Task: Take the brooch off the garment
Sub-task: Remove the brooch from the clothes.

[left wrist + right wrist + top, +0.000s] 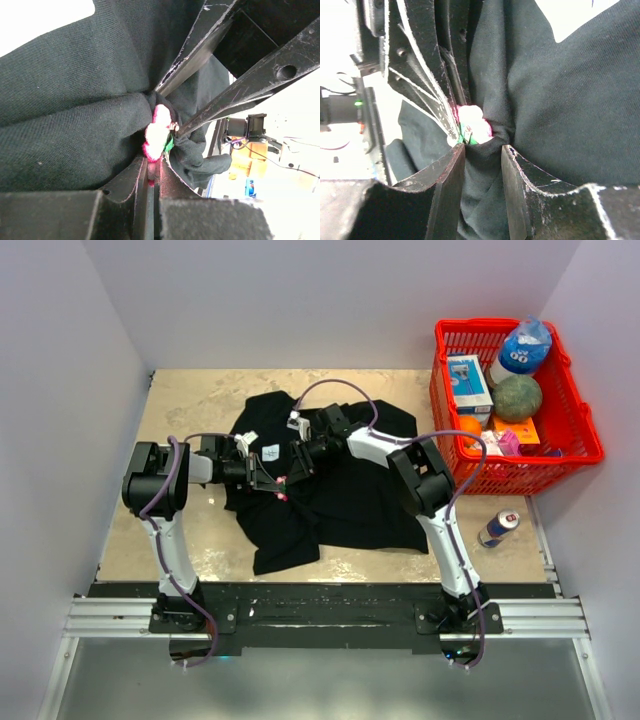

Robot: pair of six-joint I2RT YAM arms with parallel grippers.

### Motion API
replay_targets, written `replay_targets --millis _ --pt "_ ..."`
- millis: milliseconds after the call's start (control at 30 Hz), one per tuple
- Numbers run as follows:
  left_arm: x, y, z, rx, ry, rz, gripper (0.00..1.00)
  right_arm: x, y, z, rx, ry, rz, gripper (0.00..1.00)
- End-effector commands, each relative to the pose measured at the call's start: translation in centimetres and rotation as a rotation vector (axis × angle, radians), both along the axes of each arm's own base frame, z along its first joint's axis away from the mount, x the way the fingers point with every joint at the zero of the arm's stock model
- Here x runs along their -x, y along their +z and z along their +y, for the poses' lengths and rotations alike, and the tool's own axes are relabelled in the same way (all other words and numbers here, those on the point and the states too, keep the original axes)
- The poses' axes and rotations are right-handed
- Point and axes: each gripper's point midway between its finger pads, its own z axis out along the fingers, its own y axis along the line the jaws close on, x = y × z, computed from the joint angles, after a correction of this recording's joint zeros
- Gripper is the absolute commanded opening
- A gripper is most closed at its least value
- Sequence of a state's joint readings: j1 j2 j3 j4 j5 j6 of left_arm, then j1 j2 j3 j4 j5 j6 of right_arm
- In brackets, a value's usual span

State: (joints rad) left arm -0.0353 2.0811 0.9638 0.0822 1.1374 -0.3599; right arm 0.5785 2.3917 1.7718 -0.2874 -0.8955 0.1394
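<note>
The garment (350, 495) is a black shirt spread over the table's middle; part of it is lifted and bunched between the two grippers. On that bunch sits the brooch (283, 486), a tiny pink, white and green cluster. In the left wrist view my left gripper (152, 167) is shut on the lower edge of the brooch (156, 132), with the garment (65, 100) behind. My right gripper (482, 150) is part open around a fold of the garment (570, 100) just below the brooch (472, 122). Seen from above, the left gripper (275, 480) and right gripper (293, 472) meet tip to tip.
A red basket (520, 476) with a bottle, a ball, boxes and an orange stands at the right. A drink can (497, 528) lies in front of it. A white square label (270, 451) shows on the shirt. Walls close in the table's left, back and right.
</note>
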Motion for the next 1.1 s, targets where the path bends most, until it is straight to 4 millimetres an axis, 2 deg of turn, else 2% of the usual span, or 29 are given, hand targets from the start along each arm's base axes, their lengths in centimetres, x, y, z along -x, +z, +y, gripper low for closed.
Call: replay_targets --millis 0,367,700,900,1067 --pt "1.1 -6.5 1.2 -0.203 0.052 0.071 0.00 2.9 -0.4 1.0 -0.136 0.104 0.157 0.40" --pt "1.1 -6.4 1.3 -0.186 0.054 0.075 0.00 3.3 -0.4 1.2 -0.185 0.127 0.212 0.39" --pt "1.1 -6.4 1.3 -0.190 0.051 0.072 0.00 2.9 -2.3 1.7 -0.075 0.089 0.151 0.33" --pt "1.1 -6.5 1.2 -0.187 0.048 0.076 0.00 4.0 -0.6 2.2 -0.168 0.154 0.189 0.38" --pt "1.1 -6.5 1.2 -0.187 0.046 0.075 0.00 4.2 -0.2 2.5 -0.201 0.166 0.230 0.40"
